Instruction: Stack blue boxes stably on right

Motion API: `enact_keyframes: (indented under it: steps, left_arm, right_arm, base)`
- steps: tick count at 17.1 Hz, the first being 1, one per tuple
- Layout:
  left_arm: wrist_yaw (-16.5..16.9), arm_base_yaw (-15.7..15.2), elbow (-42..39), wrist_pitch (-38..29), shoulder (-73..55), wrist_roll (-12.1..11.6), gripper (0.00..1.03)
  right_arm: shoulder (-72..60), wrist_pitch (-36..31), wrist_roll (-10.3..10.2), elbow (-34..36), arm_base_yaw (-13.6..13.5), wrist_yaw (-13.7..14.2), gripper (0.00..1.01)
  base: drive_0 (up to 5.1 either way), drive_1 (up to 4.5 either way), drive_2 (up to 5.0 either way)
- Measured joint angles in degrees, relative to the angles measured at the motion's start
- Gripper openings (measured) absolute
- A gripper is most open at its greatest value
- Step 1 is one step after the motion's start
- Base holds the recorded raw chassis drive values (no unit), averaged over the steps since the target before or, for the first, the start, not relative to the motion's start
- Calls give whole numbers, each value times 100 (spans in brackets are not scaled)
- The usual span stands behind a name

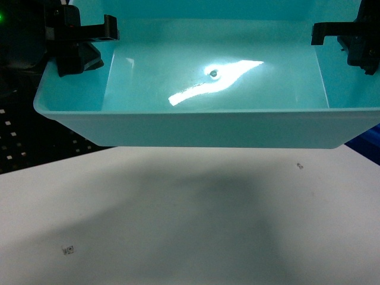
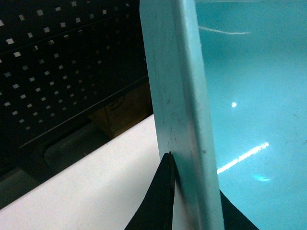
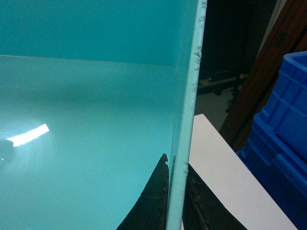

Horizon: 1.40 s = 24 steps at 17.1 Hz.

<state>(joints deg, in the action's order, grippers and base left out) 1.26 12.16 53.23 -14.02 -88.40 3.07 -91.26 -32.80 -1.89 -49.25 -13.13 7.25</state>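
Head view: the turquoise tub (image 1: pixel 214 89) hangs in the air over the white tabletop (image 1: pixel 190 219), throwing a broad shadow under it. It is carried by both arms, the left gripper (image 1: pixel 89 44) on its left rim and the right gripper (image 1: pixel 338 35) on its right rim. The near wall tilts toward the camera, so the inside floor shows. A sliver of dark blue crates (image 1: pixel 365 145) peeks out at the right edge of the tabletop, below the tub's right corner.

Left wrist view: the left claw is closed on the tub's side wall (image 2: pixel 187 96), one finger (image 2: pixel 158 201) outside, the other inside, both pressed tight to the plastic. A perforated dark panel (image 2: pixel 62 72) stands behind the tabletop's far edge.

Right wrist view: the right claw is pinched shut on the opposite wall (image 3: pixel 184 143) in the same way. The stacked crates (image 3: pixel 283 129) sit just off the tabletop's right edge, near a brown post (image 3: pixel 259 81).

Judgement: carry rightward with both arms in step, keep the tub level, and clear the crate rims before lowering. Room is open across the tabletop; the tight spots are the crate edge and the post
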Motion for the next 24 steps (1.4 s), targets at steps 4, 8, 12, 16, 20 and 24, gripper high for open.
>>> enact_keyframes:
  steps: [4,8,12,16,20,24]
  left_arm:
    - [0,0,0,0,0,0,5]
    - [0,0,0,2,0,0,5]
    - [0,0,0,0,0,0,5]
    - [0,0,0,-2,2,-2,5]
    - [0,0,0,-7,0,0,5]
    - [0,0,0,-4,2,0,5]
  right_arm:
    - [0,-4,0,0,0,0,7]
    - [0,-4,0,0,0,0,7]
    - [0,-4,0,0,0,0,7]
    - [0,-9,0,0,0,0,7]
    - [2,-13,0,0,0,0,7]
    - [2,-11,0,0,0,0,7]
  base:
    - [-159,-159,-159]
    - [-157,-157,-157]
    - [-157,-157,-157]
    - [-157,-157,-157]
    - [-157,-157,-157]
    - [-158,-158,-158]
